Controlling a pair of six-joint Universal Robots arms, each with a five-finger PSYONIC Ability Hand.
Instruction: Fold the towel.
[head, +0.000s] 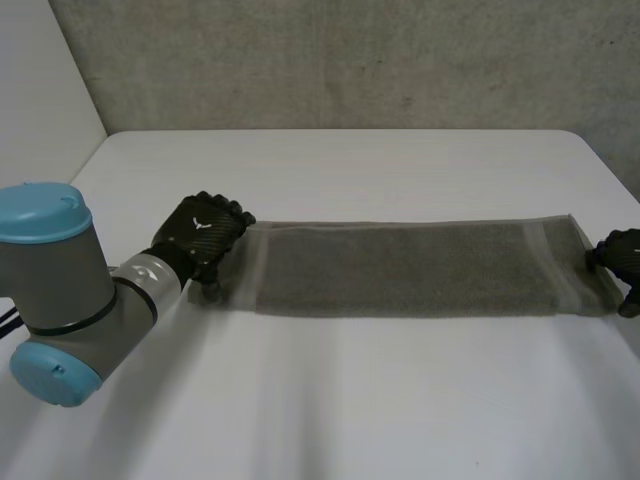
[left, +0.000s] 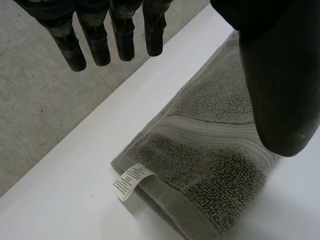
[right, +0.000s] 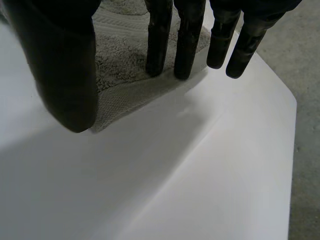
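The left arm (head: 60, 290) angles inward, its left hand (head: 205, 240) held low, fingers (left: 122, 40) straight and thumb apart. The right hand (head: 620, 258) is likewise spread, fingers (right: 160, 45) extended.

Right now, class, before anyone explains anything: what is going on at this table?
A two-armed robot is working on a grey towel, which lies flat in a long strip across the white table. The left hand is at one short end, the one whose corner bears a white label, with its fingers straight. The right hand is at the opposite short end, its fingers straight over that edge. Neither hand grips the cloth, and neither end is lifted yet.
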